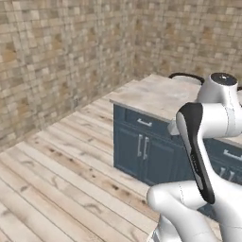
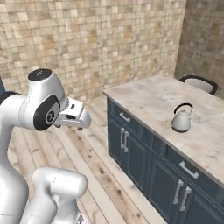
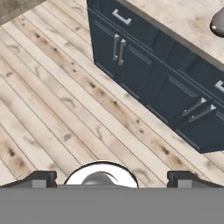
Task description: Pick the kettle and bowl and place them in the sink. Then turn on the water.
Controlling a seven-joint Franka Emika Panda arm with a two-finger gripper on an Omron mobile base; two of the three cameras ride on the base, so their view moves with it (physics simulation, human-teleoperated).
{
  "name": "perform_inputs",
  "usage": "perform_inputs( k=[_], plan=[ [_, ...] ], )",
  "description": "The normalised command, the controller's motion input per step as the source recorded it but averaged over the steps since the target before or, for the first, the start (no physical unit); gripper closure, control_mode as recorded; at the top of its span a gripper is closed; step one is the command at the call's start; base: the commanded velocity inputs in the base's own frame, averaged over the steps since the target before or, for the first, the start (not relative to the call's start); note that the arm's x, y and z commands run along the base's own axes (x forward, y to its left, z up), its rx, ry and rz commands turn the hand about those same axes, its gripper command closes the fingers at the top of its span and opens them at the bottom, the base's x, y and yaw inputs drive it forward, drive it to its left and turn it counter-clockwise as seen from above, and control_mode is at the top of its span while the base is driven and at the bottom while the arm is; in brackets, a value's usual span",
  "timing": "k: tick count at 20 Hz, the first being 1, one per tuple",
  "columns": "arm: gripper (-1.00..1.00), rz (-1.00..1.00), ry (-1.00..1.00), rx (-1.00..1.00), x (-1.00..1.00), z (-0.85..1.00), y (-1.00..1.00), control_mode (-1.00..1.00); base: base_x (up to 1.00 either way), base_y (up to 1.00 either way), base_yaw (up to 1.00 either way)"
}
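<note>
A small silvery-grey kettle [image 2: 181,120] with a thin black arched handle stands upright on the pale stone counter [image 2: 153,98], and its edge shows at the top right of the hand view [image 3: 218,22]. A bar chair [image 2: 199,84], with a pale seat and a dark curved back, stands behind the same counter; in the left base view its back [image 1: 185,75] shows behind the arm. My gripper [image 3: 111,178] is open with nothing between its fingers and points down at the wooden floor. It hangs left of the counter, well short of the kettle [image 2: 72,119]. The sink and the water are out of view.
Dark blue cabinets [image 2: 131,140] with silver handles run under the counter, whose corner [image 1: 113,100] juts toward the arm. Tan tiled walls [image 2: 87,43] close the back. Light wooden floor [image 1: 56,179] spreads to the left of the cabinets.
</note>
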Motion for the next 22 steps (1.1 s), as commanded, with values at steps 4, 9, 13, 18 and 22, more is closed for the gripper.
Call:
perform_inputs(
  k=[4,9,13,18,22],
  plan=[
    [-1.00,0.00,0.00,0.00,0.00,0.00,0.00,1.00,0.48,0.14,-0.49],
    [-1.00,0.00,0.00,0.00,0.00,0.00,0.00,1.00,0.49,0.24,-0.49],
    [-1.00,0.00,0.00,0.00,0.00,0.00,0.00,1.00,0.51,0.33,-0.48],
    [-1.00,0.00,0.00,0.00,0.00,0.00,0.00,1.00,0.54,0.49,-0.46],
    [-1.00,0.00,0.00,0.00,0.00,0.00,0.00,1.00,0.56,0.56,-0.45]
  ],
)
